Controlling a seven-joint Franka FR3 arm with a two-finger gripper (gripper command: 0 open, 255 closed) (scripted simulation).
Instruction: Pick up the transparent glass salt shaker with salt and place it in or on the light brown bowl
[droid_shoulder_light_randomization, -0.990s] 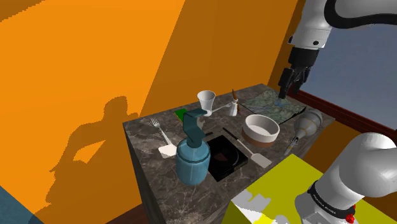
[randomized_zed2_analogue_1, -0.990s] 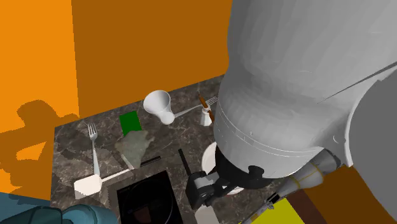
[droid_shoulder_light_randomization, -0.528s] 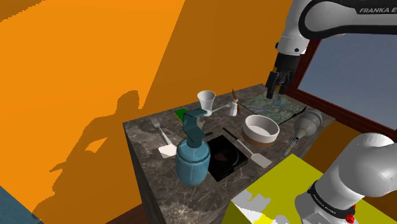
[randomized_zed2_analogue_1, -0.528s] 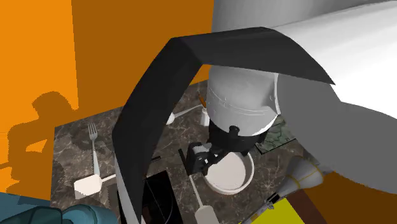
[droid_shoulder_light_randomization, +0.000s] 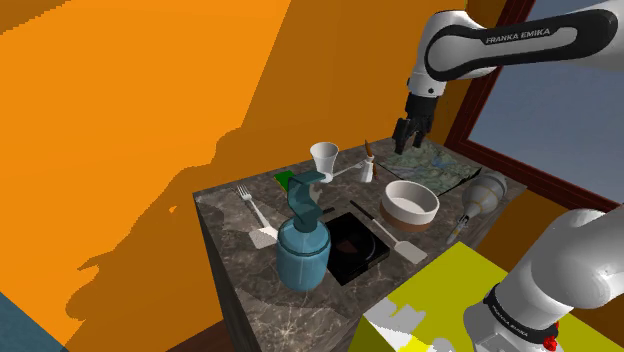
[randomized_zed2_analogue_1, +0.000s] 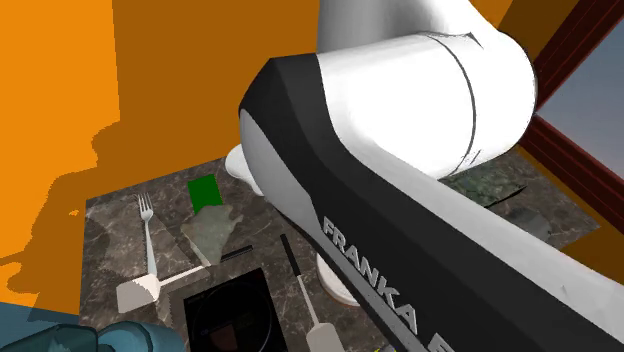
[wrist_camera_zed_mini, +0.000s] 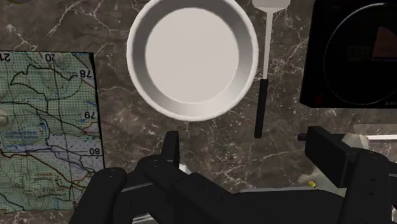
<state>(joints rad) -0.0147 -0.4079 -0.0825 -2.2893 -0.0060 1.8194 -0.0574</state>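
Observation:
The salt shaker (droid_shoulder_light_randomization: 368, 170), a small pale body with a brown top, stands near the counter's back edge, beside a white cup (droid_shoulder_light_randomization: 324, 158). The light bowl (droid_shoulder_light_randomization: 411, 202) with a brownish band sits to the right of the shaker in the shoulder view. From the wrist view the bowl (wrist_camera_zed_mini: 193, 57) appears round and pale, lying ahead of the fingers. My black gripper (droid_shoulder_light_randomization: 408, 135) hangs high above the counter, up and right of the shaker in the shoulder view. In the wrist view the gripper (wrist_camera_zed_mini: 248, 149) is open with nothing between its fingers (wrist_camera_zed_mini: 170, 147). The arm (randomized_zed2_analogue_1: 420, 200) hides the shaker in the second exterior view.
On the dark marble counter (droid_shoulder_light_randomization: 228, 202) are a blue soap dispenser (droid_shoulder_light_randomization: 302, 245), a fork (droid_shoulder_light_randomization: 247, 200), a black square scale (droid_shoulder_light_randomization: 350, 245), a spatula (droid_shoulder_light_randomization: 400, 240), a map (droid_shoulder_light_randomization: 440, 165) and a green block (droid_shoulder_light_randomization: 285, 180). An orange wall stands behind. My yellow stand (droid_shoulder_light_randomization: 440, 300) is lower right.
The arm has swung toward the shoulder view's left, carrying the gripper from over the map's right side to a spot nearer the shaker. In the second exterior view it now covers the bowl and shaker.

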